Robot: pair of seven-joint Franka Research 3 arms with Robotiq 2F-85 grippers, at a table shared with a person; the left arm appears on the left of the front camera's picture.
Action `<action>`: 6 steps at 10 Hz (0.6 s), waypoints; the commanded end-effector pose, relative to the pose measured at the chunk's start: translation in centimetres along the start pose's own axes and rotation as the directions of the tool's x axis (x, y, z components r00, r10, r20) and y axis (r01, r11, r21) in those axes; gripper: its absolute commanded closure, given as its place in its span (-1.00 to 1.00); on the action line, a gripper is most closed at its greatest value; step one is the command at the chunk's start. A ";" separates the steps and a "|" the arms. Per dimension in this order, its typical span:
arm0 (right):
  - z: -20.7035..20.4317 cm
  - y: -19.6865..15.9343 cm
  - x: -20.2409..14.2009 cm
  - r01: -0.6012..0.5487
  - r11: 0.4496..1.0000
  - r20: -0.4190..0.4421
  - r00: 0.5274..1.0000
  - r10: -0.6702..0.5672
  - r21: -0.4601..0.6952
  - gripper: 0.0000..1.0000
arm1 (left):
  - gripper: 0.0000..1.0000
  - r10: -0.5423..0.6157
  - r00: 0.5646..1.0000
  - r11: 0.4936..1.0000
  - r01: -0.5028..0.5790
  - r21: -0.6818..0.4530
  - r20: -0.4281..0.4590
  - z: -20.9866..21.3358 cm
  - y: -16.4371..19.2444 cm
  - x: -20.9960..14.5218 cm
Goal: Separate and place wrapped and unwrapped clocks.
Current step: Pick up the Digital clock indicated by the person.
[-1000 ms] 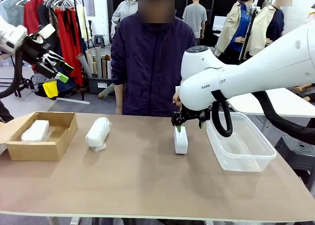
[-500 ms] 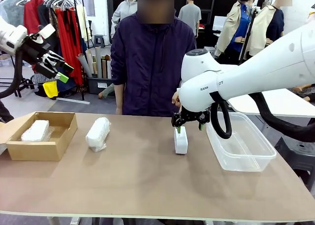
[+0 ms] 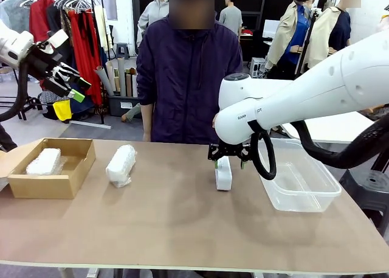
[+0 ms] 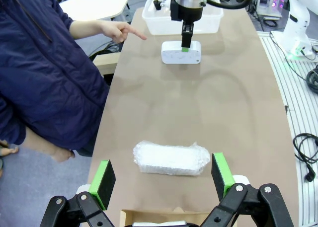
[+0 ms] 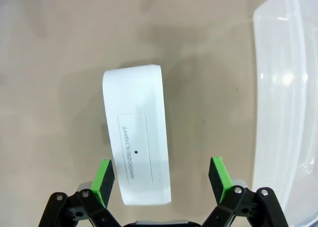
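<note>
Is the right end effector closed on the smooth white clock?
No: the right end effector is open, its green pads wide apart, with bare table between one pad and the unwrapped clock.

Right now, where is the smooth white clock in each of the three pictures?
Front view: the clock stands right of centre.
Left wrist view: the clock is at top centre, far off.
Right wrist view: the clock is just left of centre, close up.
Shared landmark: the clear bin beside it.

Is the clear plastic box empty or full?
Empty: you can see straight through the clear plastic box to its bare bottom, with nothing inside.
</note>
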State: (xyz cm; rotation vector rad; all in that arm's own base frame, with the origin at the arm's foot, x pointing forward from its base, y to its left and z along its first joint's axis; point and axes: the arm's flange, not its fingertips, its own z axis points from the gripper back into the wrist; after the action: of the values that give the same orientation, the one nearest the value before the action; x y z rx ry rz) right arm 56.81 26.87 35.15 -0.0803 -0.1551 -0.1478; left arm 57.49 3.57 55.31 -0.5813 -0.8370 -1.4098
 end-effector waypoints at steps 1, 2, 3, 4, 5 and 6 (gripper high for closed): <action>-0.3 1.0 0.5 0.062 0.998 -0.006 0.998 -0.062 0.016 -1.00 | -1.00 -0.013 1.000 1.000 0.013 -0.002 0.003 0.0 -0.5 0.0; -0.7 0.9 0.8 0.089 0.995 -0.021 0.996 -0.088 0.033 -1.00 | -1.00 -0.013 1.000 1.000 0.013 -0.002 0.003 0.0 -0.5 0.0; -0.9 0.8 0.9 0.105 0.994 -0.023 0.994 -0.104 0.035 -1.00 | -1.00 -0.013 1.000 1.000 0.013 -0.002 0.003 0.0 -0.5 0.0; -1.1 0.8 0.9 0.120 0.992 -0.023 0.993 -0.119 0.032 -1.00 | -1.00 -0.013 1.000 1.000 0.013 -0.002 0.003 0.0 -0.5 0.0; -1.5 0.8 1.0 0.128 0.991 -0.028 0.992 -0.127 0.038 -1.00 | -1.00 -0.013 1.000 1.000 0.013 -0.002 0.003 0.0 -0.5 0.0; -2.1 0.7 1.4 0.111 0.994 -0.029 0.993 -0.111 0.020 -1.00 | -1.00 -0.013 1.000 1.000 0.013 -0.002 0.003 0.0 -0.5 0.0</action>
State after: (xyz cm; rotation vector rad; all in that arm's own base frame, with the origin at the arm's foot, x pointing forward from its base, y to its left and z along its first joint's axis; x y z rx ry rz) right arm 57.83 26.54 33.57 -0.0439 -0.1186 -0.2314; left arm 57.49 3.57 55.31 -0.5813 -0.8370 -1.4099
